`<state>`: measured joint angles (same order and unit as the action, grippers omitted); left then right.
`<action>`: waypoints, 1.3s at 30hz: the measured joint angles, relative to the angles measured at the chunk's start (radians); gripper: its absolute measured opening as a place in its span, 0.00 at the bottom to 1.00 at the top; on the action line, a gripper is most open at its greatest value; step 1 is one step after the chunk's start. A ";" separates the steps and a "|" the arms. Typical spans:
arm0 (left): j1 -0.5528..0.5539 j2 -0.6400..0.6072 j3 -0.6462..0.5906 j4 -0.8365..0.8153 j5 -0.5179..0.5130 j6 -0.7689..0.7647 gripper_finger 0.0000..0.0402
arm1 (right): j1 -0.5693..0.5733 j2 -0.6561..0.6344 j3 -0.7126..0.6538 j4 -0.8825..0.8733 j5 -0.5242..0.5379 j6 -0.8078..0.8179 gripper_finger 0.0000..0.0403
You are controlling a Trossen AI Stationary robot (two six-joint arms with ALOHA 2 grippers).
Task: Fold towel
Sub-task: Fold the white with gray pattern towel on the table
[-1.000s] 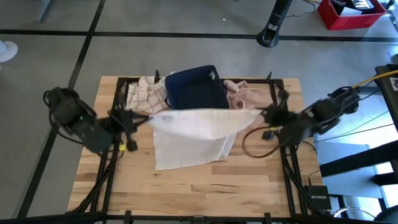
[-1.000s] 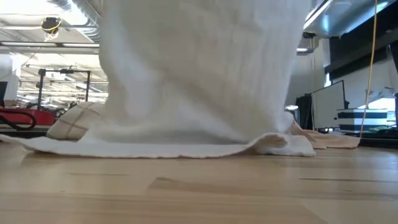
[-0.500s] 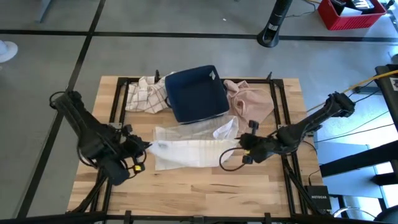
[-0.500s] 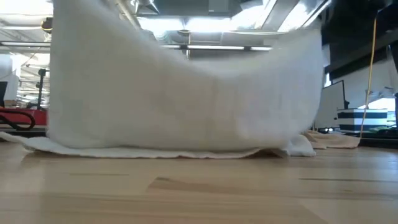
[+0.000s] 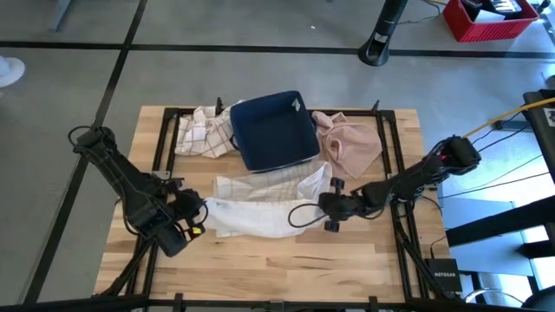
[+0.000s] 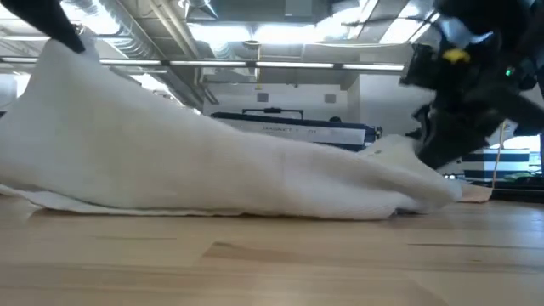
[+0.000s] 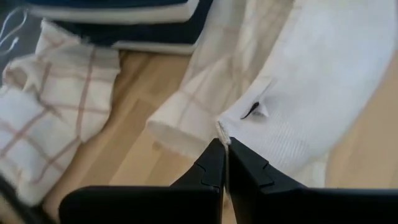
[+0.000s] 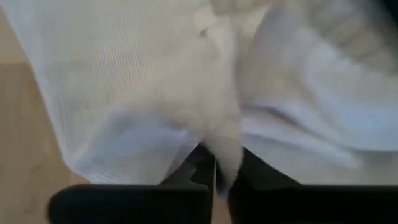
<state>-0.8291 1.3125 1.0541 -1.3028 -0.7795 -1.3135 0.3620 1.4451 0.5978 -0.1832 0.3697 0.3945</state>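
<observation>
From above, the white towel (image 5: 260, 208) lies bunched on the wooden table (image 5: 277, 260) just before the dark blue bin (image 5: 273, 130), with the left gripper (image 5: 201, 208) at its left end and the right gripper (image 5: 323, 204) at its right end. In the low view the towel (image 6: 212, 174) slopes down from one raised corner to the table. In the left wrist view the fingers (image 7: 214, 168) are pressed together on a towel corner (image 7: 298, 93) — in the right wrist view towel cloth (image 8: 186, 81) hangs between the right fingers (image 8: 193, 165), which stand narrow around it.
</observation>
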 joint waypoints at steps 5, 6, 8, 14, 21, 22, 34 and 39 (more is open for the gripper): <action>-0.003 0.000 -0.001 -0.040 0.022 -0.046 0.01 | -0.019 0.027 0.009 -0.071 -0.070 -0.031 0.30; -0.003 0.000 -0.001 -0.043 0.022 -0.046 0.01 | -0.018 0.020 0.021 -0.110 -0.079 -0.047 0.34; -0.003 0.000 -0.001 -0.046 0.022 -0.043 0.01 | -0.016 0.006 0.059 -0.197 -0.091 -0.086 0.42; -0.002 0.000 -0.001 -0.042 0.022 -0.042 0.01 | -0.016 -0.011 0.119 -0.276 0.004 -0.139 0.56; -0.002 0.000 -0.001 -0.039 0.022 -0.040 0.01 | -0.114 -0.018 0.052 -0.162 -0.054 -0.201 0.57; -0.002 0.000 -0.001 -0.039 0.022 -0.037 0.01 | -0.140 -0.019 0.038 -0.121 -0.088 -0.212 0.57; -0.001 0.000 -0.001 -0.007 0.021 0.005 0.01 | -0.324 -0.019 -0.037 0.076 -0.440 -0.299 0.57; -0.001 0.000 0.000 0.011 0.021 0.017 0.01 | -0.323 -0.019 -0.037 0.112 -0.555 -0.305 0.50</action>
<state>-0.8303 1.3125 1.0538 -1.2922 -0.7586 -1.2969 0.0387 1.4265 0.5610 -0.0709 -0.1856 0.0897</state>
